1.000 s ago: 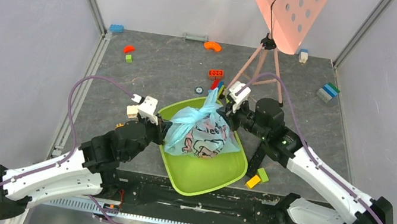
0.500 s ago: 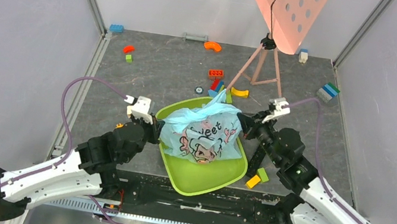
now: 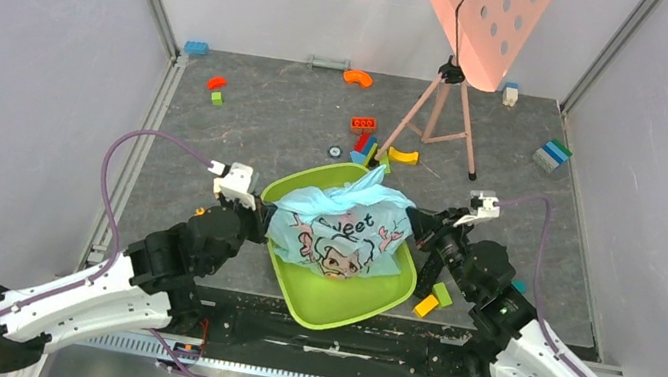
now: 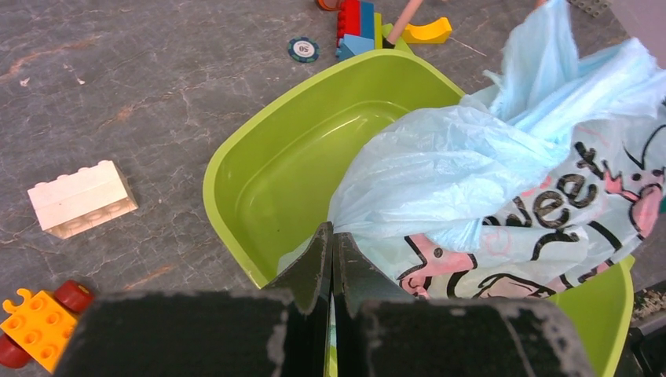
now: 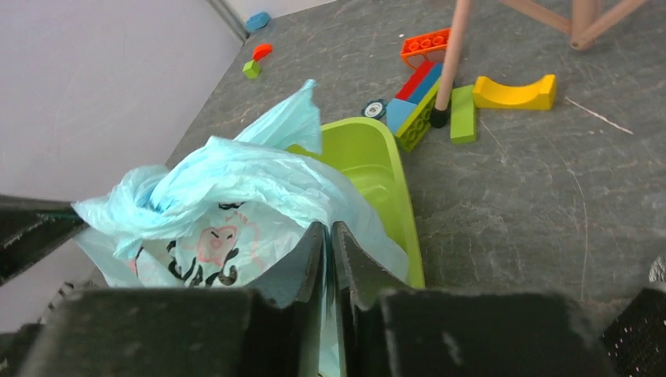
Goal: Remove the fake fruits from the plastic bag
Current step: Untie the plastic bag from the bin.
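A: How are the jaws of the left gripper [image 4: 331, 232] set?

B: They are pressed together, with a fold of the plastic bag [image 4: 471, 173] pinched between the tips at the bag's left edge; nothing else is gripped.

A: And the right gripper [image 5: 328, 232]?

B: It is just starting to open, with the thin blue film still between its tips, at the opposite edge; from above, the bag is seen stretched between the two, printed side up, its bunched top pointed away from the arms.

A: Why is it held from both sides?

B: It is judged that the film is being spread so that the bunched top can be worked open; a limp bag is hard to open from one side alone.

A: Where is the bag placed?

B: It is over the lime-green tub [image 3: 331, 312]; whether it rests in the basin or is lifted just clear cannot be told.

A: Are the fake fruits seen?

B: No; they are presumed to be inside the bag, hidden by print and crinkles; none is seen in the bare part of the tub.

A: What lies further out?

B: A white brick [image 4: 78, 197] is seen left of the tub, and a tripod leg [image 5: 451, 55] and a yellow arch block [image 5: 514, 92] beyond it; all are apart from the bag.
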Controlling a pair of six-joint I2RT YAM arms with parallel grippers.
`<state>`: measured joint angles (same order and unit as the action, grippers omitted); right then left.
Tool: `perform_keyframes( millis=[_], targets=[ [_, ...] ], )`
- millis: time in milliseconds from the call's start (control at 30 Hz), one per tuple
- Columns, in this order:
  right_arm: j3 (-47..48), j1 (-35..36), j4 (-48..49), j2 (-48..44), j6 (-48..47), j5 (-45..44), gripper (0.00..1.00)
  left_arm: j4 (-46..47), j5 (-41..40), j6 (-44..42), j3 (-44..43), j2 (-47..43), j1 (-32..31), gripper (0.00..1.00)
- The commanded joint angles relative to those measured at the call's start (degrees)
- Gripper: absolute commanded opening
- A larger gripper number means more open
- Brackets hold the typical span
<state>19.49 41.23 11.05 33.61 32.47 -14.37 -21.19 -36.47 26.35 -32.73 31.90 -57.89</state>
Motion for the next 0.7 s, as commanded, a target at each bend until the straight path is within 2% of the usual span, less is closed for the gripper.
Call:
perform_keyframes(
  millis=[0, 67, 100, 200, 400, 567, 667],
  targets=[
    [4.52, -0.28, 5.21, 2.74, -16.66, 11.35, 0.22, 3.51, 3.04, -3.23, -1.29, -0.24, 0.14, 0.02],
    [7.57, -0.28, 2.57, 4.69, -26.99, 17.47, 0.52, 4.70, 4.94, -4.54, -1.57, 0.42, 0.15, 0.02],
    [9.56, -0.29, 0.28, 5.86, -31.52, 19.97, 0.64, 5.24, 5.78, -5.01, -1.67, 0.73, 0.14, 0.02],
    [16.81, -0.28, -7.18, 10.38, -42.87, 24.57, 0.80, 6.75, 7.47, -5.47, -1.56, 1.90, 0.14, 0.02],
    [24.56, -0.28, -15.11, 15.17, -62.01, 34.18, 0.82, 7.91, 9.19, -5.47, -1.63, 3.56, 0.16, 0.02],
    [31.17, -0.28, -22.65, 19.77, -75.62, 36.10, 0.88, 7.40, 9.33, -5.49, -1.59, 3.17, 0.17, 0.02],
    [40.26, -0.28, -34.00, 26.65, -81.80, 38.53, 0.88, 7.15, 9.22, -5.35, -1.35, 2.52, 0.14, 0.02]
  ],
)
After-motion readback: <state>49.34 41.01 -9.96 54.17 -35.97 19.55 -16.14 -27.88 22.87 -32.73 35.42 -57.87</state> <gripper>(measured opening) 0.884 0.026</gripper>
